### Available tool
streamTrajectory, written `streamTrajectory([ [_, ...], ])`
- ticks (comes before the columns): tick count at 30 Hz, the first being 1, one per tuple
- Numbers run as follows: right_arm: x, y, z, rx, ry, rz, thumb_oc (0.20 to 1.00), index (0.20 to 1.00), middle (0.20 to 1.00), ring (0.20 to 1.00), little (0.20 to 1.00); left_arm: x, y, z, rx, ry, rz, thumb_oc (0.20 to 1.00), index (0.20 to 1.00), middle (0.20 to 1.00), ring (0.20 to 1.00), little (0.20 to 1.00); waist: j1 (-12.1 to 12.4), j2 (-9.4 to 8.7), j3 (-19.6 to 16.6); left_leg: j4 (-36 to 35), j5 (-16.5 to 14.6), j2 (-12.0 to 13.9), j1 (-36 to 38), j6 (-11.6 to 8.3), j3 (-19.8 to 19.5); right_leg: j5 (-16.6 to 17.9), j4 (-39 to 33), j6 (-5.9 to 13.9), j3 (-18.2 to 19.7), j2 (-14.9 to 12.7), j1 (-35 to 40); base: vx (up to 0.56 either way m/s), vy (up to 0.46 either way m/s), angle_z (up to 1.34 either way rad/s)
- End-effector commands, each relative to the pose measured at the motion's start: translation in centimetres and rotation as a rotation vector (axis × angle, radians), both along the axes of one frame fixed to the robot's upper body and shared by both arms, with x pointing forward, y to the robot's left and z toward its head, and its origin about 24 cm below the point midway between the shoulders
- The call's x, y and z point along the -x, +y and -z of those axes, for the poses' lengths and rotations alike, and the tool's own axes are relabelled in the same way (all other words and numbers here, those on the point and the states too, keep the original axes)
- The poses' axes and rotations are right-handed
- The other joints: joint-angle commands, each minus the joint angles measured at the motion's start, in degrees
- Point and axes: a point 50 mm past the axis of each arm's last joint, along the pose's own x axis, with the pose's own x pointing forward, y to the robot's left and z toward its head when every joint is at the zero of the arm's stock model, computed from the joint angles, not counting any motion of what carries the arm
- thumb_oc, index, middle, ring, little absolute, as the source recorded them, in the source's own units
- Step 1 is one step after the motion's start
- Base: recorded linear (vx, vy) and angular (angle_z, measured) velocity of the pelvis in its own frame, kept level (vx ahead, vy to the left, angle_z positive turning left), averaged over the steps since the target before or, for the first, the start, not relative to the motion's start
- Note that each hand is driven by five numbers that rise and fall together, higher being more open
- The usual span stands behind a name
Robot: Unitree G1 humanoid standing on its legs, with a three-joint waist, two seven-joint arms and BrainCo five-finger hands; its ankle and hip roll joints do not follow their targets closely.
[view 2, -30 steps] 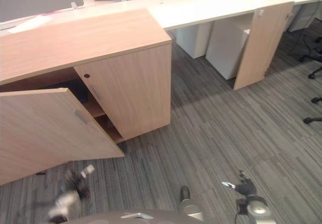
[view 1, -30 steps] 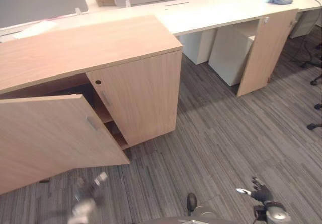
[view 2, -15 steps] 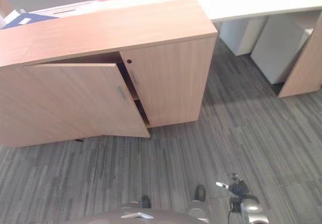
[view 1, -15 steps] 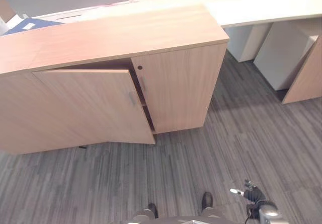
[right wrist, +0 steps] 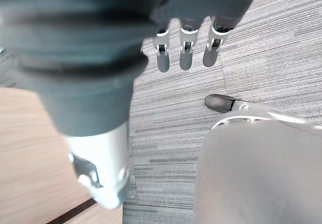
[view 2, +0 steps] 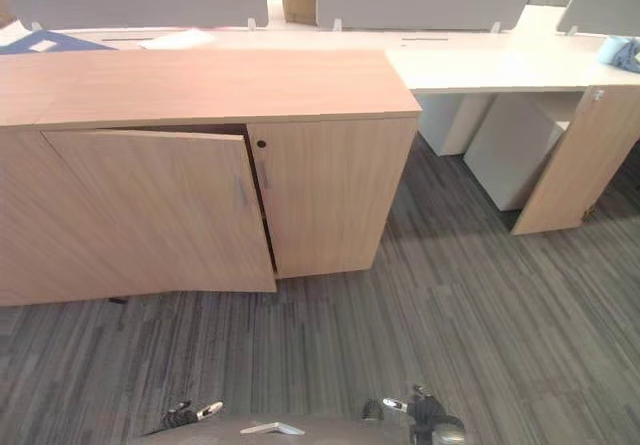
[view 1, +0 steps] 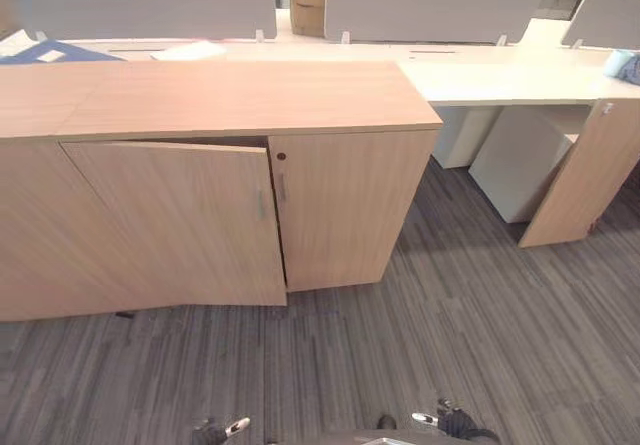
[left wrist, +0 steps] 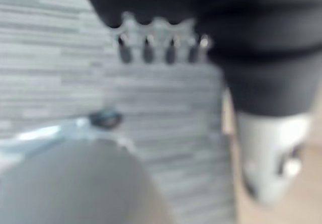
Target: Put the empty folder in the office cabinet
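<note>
Office cabinet (view 1: 240, 165): wooden, left door (view 1: 180, 220) ajar, right door shut | Counter (view 1: 500, 75): white, behind and right of it | Folder (view 1: 60, 53): blue, lying on the counter behind cabinet's far left | Left hand (view 1: 215, 430); right hand (view 2: 425, 410): low over carpet, fingers (right wrist: 183, 53) straight, holding nothing

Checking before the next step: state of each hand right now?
Left hand: open, fingers relaxed, holding nothing.
Right hand: open, fingers straight over the carpet, holding nothing.
</note>
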Motion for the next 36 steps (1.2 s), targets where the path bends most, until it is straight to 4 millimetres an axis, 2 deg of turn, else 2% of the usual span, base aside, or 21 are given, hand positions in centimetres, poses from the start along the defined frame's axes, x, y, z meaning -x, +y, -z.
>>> streamTrajectory([
  [1, -5.2, -1.6, -2.0, 0.072, -0.175, -0.047, 1.0, 1.0, 1.0, 1.0, 1.0, -2.5, -2.0, -0.2, 0.024, -0.051, 0.041, 1.0, 1.0, 1.0, 1.0, 1.0, 0.92, 2.6, 4.46, -0.22, -1.59, -3.04, -1.66, 2.83, -2.39, -0.76, -0.26, 0.81, -1.3, 7.64, 0.3, -0.13, 0.053, -0.02],
  [4, -6.1, -1.1, -2.5, 0.069, -0.219, -0.058, 1.0, 1.0, 1.0, 1.0, 1.0, -2.2, -1.5, -0.1, -0.019, -0.018, 0.057, 1.0, 1.0, 1.0, 1.0, 1.0, 0.57, 1.93, 5.4, -0.22, -1.26, -2.63, -2.36, 2.82, -1.83, 0.44, -0.26, 1.25, -1.65, 7.66, -0.72, -0.12, -0.014, -0.05],
  [6, -6.1, -1.0, -2.7, 0.069, -0.229, -0.053, 1.0, 1.0, 1.0, 1.0, 1.0, -1.9, -0.1, -0.2, -0.072, -0.008, 0.011, 1.0, 1.0, 1.0, 1.0, 1.0, -0.55, 1.51, 6.56, -0.22, -1.32, -2.15, -2.51, 3.14, -1.25, 1.65, 0.15, 1.57, -1.12, 7.54, -1.39, -0.2, -0.05, -0.21],
  [8, -5.8, -1.0, -2.6, 0.068, -0.223, -0.041, 1.0, 1.0, 1.0, 1.0, 1.0, -1.9, 0.9, -0.3, -0.091, -0.015, -0.046, 1.0, 1.0, 1.0, 1.0, 1.0, -0.75, 1.74, 7.04, -0.22, -1.12, -1.77, -2.48, 3.65, -0.66, 0.15, 3.48, 1.49, -1.33, 7.07, -1.59, -0.15, -0.04, -0.34],
  [11, -5.1, -1.4, -2.2, 0.074, -0.205, -0.043, 1.0, 1.0, 1.0, 1.0, 1.0, -2.0, 2.4, -0.6, -0.102, -0.016, -0.117, 1.0, 1.0, 1.0, 1.0, 1.0, -0.74, 3.14, 6.98, -0.22, -0.06, -1.27, -3.5, 5.62, -1.41, -3.4, 13.5, 0.84, 0.15, 5.99, -1.95, -0.17, -0.07, -0.07],
  [14, -5.1, -1.4, -2.1, 0.076, -0.202, -0.045, 1.0, 1.0, 1.0, 1.0, 1.0, -2.0, 2.7, -0.6, -0.084, -0.009, -0.13, 1.0, 1.0, 1.0, 1.0, 1.0, -0.43, 3.71, 6.95, -0.22, 0.18, -1.12, -3.97, 6.13, -2.55, -3.81, 16.5, 0.52, 1.09, 5.46, -2.02, -0.13, -0.137, 0.21],
  [18, -5.6, -1.3, -2.2, 0.088, -0.209, -0.08, 1.0, 1.0, 1.0, 1.0, 1.0, -1.5, 2.5, -0.4, -0.048, -0.004, -0.189, 1.0, 1.0, 1.0, 1.0, 1.0, 0.65, 4.17, 6.49, -0.22, 1.2, -0.33, -4.72, 3.95, -4.84, -7.04, 9.66, -1.16, 0.64, 7.13, 1.26, -0.14, -0.253, 0.0],
  [20, -5.6, -1.3, -2.2, 0.094, -0.212, -0.108, 1.0, 1.0, 1.0, 1.0, 1.0, -1.3, 2.4, -0.3, -0.043, -0.005, -0.195, 1.0, 1.0, 1.0, 1.0, 1.0, 0.87, 4.05, 6.6, -0.22, 2.08, -0.08, -5.35, 2.63, -5.25, -6.9, 6.43, -1.76, 0.74, 8.04, 2.65, -0.09, -0.176, -0.07],
  [22, -5.6, -1.4, -2.2, 0.1, -0.213, -0.116, 1.0, 1.0, 1.0, 1.0, 1.0, -1.3, 2.3, -0.3, -0.038, -0.007, -0.198, 1.0, 1.0, 1.0, 1.0, 1.0, 0.9, 4.06, 6.68, -0.22, 2.44, 0.07, -5.6, 2.23, -5.26, -6.82, 5.72, -1.92, 0.7, 8.29, 2.91, -0.09, -0.112, 0.07],
  [23, -5.7, -1.5, -2.3, 0.107, -0.21, -0.129, 1.0, 1.0, 1.0, 1.0, 1.0, -1.7, 2.0, -0.4, -0.015, -0.031, -0.201, 1.0, 1.0, 1.0, 1.0, 1.0, 1.07, 4.09, 7.05, -0.22, 3.68, 0.56, -6.76, 1.18, -5.25, -6.64, 4.16, -2.39, 0.52, 8.79, 3.47, -0.16, -0.158, 0.03],
  [27, -5.2, -2.2, -2.3, 0.144, -0.178, -0.161, 1.0, 1.0, 1.0, 1.0, 1.0, -2.3, 1.3, -0.5, 0.02, -0.072, -0.227, 1.0, 1.0, 1.0, 1.0, 1.0, 1.37, 3.97, 8.28, 0.46, 5.88, 1.55, -8.67, -0.67, -3.24, -5.97, 0.59, -3.42, -2.04, 9.29, 5.75, -0.13, -0.12, 0.07],
  [28, -5.1, -2.4, -2.2, 0.151, -0.174, -0.155, 1.0, 1.0, 1.0, 1.0, 1.0, -2.3, 1.2, -0.5, 0.027, -0.078, -0.234, 1.0, 1.0, 1.0, 1.0, 1.0, 1.39, 3.91, 8.48, 1.18, 5.82, 1.68, -8.84, -0.81, -2.44, -6.05, 0.48, -3.52, -2.79, 9.12, 6.1, -0.12, -0.084, 0.38],
  [29, -4.7, -2.9, -2.1, 0.159, -0.16, -0.11, 1.0, 1.0, 1.0, 1.0, 1.0, -2.4, 1.3, -0.6, 0.032, -0.079, -0.216, 1.0, 1.0, 1.0, 1.0, 1.0, 1.31, 3.7, 8.87, 4.28, 4.35, 1.69, -9.03, -0.7, -1.59, -6.27, 0.82, -3.71, -4.0, 8.51, 6.6, -0.1, -0.055, 0.4],
  [33, -4.3, -3.5, -1.9, 0.178, -0.127, -0.058, 1.0, 1.0, 1.0, 1.0, 1.0, -1.8, 1.2, -0.4, 0.042, -0.051, -0.186, 1.0, 1.0, 1.0, 1.0, 1.0, 1.32, 2.66, 8.58, 10.71, -1.52, -0.74, -7.58, 1.07, -3.26, -5.78, 1.74, -3.9, -3.91, 7.25, 6.05, -0.05, 0.016, 0.41],
  [36, -4.1, -3.6, -1.8, 0.187, -0.117, -0.057, 1.0, 1.0, 1.0, 1.0, 1.0, -1.7, 1.0, -0.3, 0.051, -0.046, -0.181, 1.0, 1.0, 1.0, 1.0, 1.0, 1.09, 2.74, 7.82, 9.32, -2.4, -1.28, -5.61, 1.62, -3.66, -5.52, 1.46, -3.58, -3.44, 7.4, 5.89, 0.0, 0.094, -0.07],
])
